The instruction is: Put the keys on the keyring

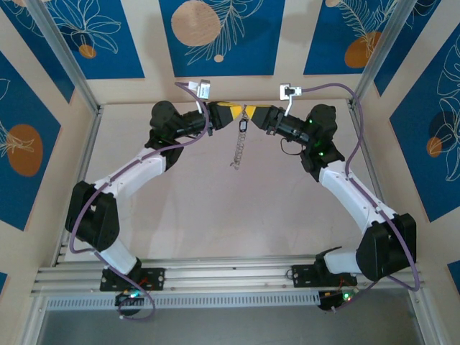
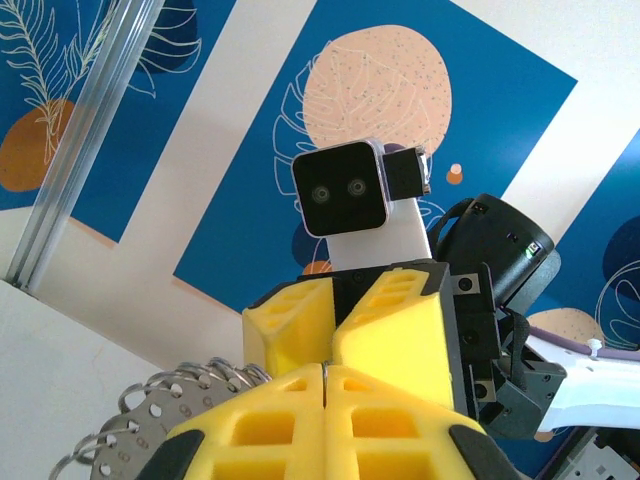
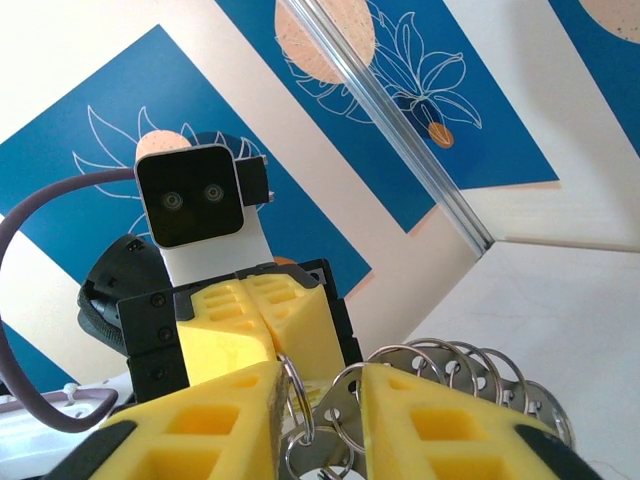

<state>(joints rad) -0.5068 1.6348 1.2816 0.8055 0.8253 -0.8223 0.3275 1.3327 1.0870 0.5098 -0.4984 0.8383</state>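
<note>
Silvery coiled keyring [image 3: 470, 365], keys [image 1: 243, 126] dangling, pinched by left gripper [image 2: 326, 385], right gripper [image 3: 320, 378] closing around its loops, over pale table's [image 1: 215, 215] far edge; blue leaf-print walls [image 1: 223, 36]

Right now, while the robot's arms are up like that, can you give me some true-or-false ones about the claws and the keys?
1. The left claw and the right claw meet tip to tip over the far side of the table. True.
2. The left claw's fingers are spread wide apart. False: they are pressed together.
3. Loops of the keyring sit in the gap between the right claw's fingers. True.
4. The keys lie down by the arm bases. False: they are right under where the two claws meet, far from the bases.
</note>
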